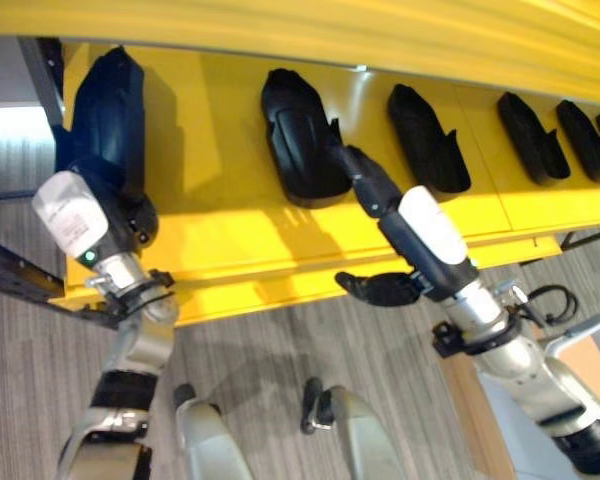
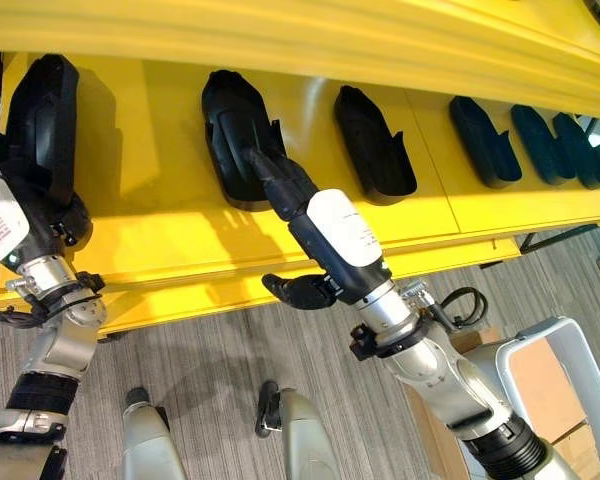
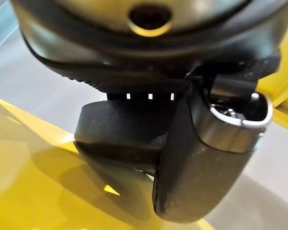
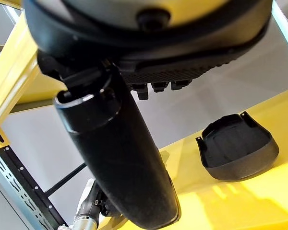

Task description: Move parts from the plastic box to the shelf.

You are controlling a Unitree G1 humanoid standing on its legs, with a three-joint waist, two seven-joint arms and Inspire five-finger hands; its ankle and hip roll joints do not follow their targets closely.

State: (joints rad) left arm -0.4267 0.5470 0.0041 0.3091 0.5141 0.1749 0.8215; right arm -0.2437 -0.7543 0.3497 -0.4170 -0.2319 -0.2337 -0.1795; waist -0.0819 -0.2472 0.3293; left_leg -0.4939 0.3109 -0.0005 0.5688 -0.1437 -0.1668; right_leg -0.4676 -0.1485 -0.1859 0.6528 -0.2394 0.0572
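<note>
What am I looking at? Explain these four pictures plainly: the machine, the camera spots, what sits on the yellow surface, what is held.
This is a humanoid robot with two arms, each ending in a dark hand. Two pictures come from cameras in its head, looking down; the other two come from cameras on its wrists, close to each hand. Before it is a yellow shelf with black plastic parts in a row. The left hand is at the leftmost part; its grip is hidden. The right hand reaches open to the second part and hovers above it. Other parts lie further right.

Six black parts [image 2: 370, 140] lie on one yellow shelf [image 2: 160, 170]; two hands [image 2: 270, 175] reach in.
</note>
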